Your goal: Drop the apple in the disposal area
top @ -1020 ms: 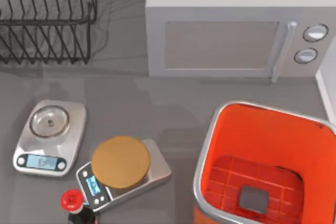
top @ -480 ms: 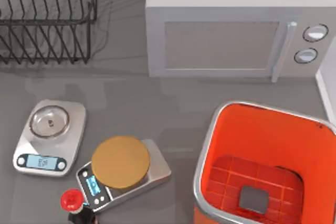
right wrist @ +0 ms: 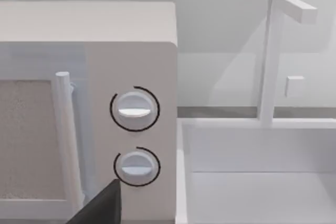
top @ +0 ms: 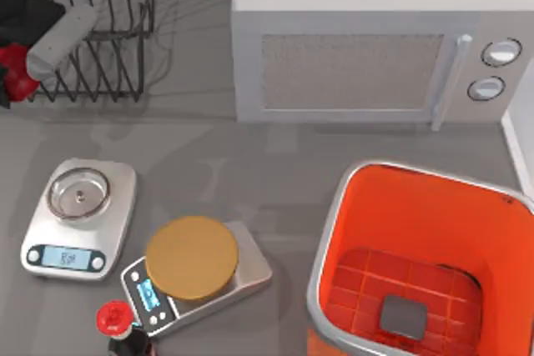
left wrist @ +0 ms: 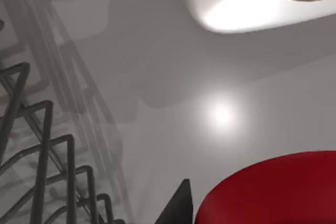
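While the grey tabletop (top: 250, 181) is carrying everything, the microwave (top: 375, 47) is standing at the far side, its two dials (right wrist: 135, 109) facing the right wrist camera beside a white sink (right wrist: 257, 171). No lettering is readable on it.

At the near right the bin (top: 421, 181) is sitting, bright orange with a silver-grey rim, a gridded floor and a grey square at its centre.

At the far left the wire rack (top: 108, 47) is standing, and the left gripper (top: 17, 47) is hovering over its left end, at the picture's edge. It is holding the apple (top: 12, 68), a small, plain red, smooth rounded fruit, well apart from the bin; the left wrist view is showing the apple's red curve (left wrist: 273, 192) next to one dark finger (left wrist: 178, 205).

Two scales are sitting at the near left: one with a steel pan (top: 79, 218), one with a tan disc (top: 193, 264). Their blue displays are too small to read. A red-capped bottle (top: 115, 323) is standing just beside the second scale.

The right gripper's state I cannot tell.
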